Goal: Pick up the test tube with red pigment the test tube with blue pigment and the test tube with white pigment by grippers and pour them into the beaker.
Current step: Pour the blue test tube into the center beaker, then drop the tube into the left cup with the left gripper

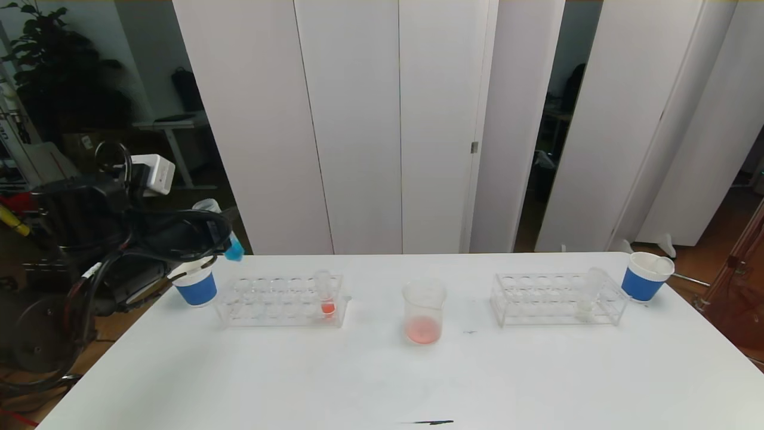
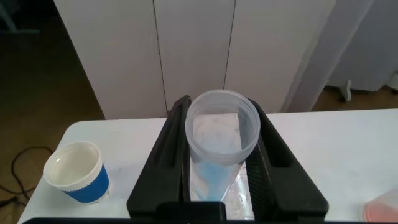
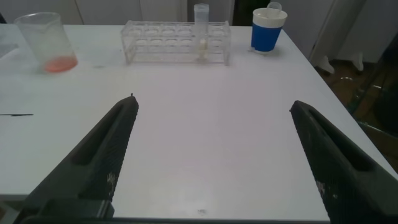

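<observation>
The left end effector (image 2: 219,180) holds the test tube with blue pigment (image 2: 221,134).

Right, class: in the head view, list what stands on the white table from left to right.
Blue paper cup with white rim → clear plastic rack holding a red-liquid tube → clear glass beaker with red liquid → second clear rack with a whitish tube → second blue paper cup.
</observation>
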